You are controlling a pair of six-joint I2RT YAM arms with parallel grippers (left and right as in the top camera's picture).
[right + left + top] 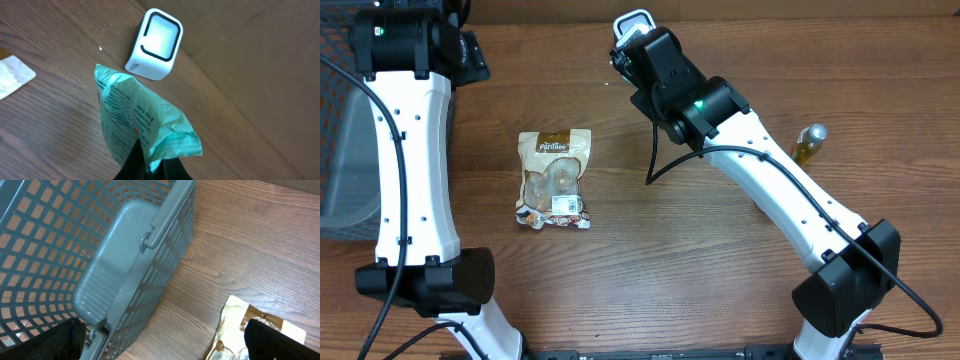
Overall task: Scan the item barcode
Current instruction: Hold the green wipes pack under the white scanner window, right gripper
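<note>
The right gripper (150,162), clamped on the green packet (142,125), holds it lengthwise toward the white scanner (155,44) just beyond, on the far side

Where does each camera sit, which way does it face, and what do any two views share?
Overhead: above the table, looking straight down; left arm and right arm show.
Left wrist: on that arm, facing the grey basket and brown pouch; open left gripper at the bottom.
Right wrist: facing the white scanner; right gripper shut on the green packet.
Shared: overhead and left wrist, the pouch; overhead and right wrist, the scanner.
</note>
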